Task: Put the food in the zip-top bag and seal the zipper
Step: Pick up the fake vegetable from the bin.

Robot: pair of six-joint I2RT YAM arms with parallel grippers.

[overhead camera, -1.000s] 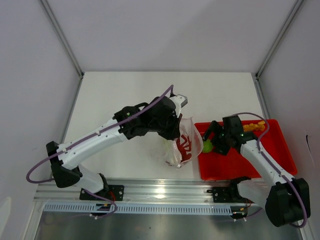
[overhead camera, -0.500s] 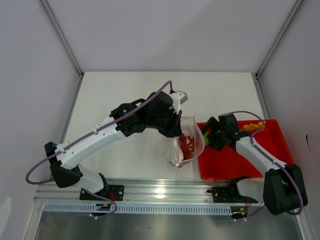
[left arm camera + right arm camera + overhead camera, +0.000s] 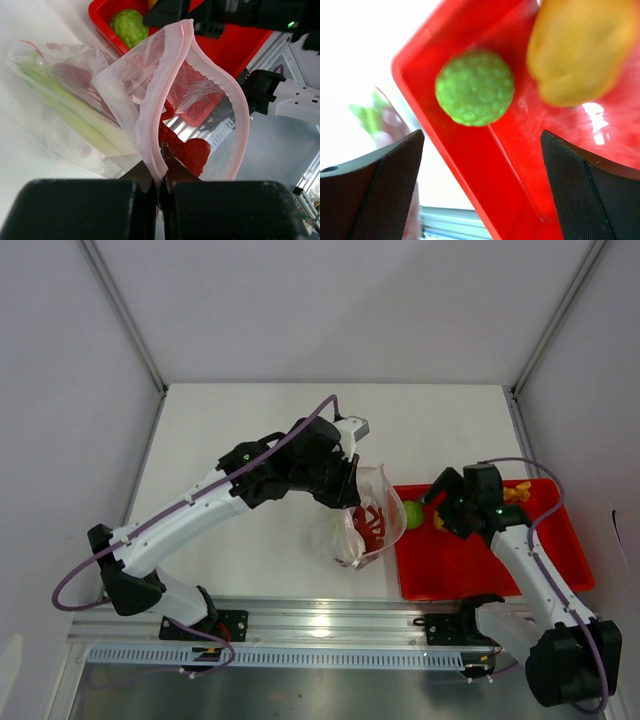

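Top external view: on the white worktop (image 3: 240, 430) sits the red tray (image 3: 460, 570), and the bag (image 3: 388, 492) stands just off the tray's left wall with its mouth held open. The left jaws are pressed together, pinching the zipper (image 3: 175, 32) at the mouth's edge, which keeps the bag up. A stalk (image 3: 70, 107) and a red piece (image 3: 195, 150) already lie inside. The right jaws are spread wide and empty, hovering over the tray corner nearest the bag, above the green fruit (image 3: 475, 87). A yellow piece (image 3: 577, 50) lies just beside the fruit, deeper into the tray. For a good pick, I judge the jaws should centre on the fruit and drop straight, since it is round and may roll. The tray wall runs just beside the fruit and the bag's lip hangs near, so either could snag a jaw.
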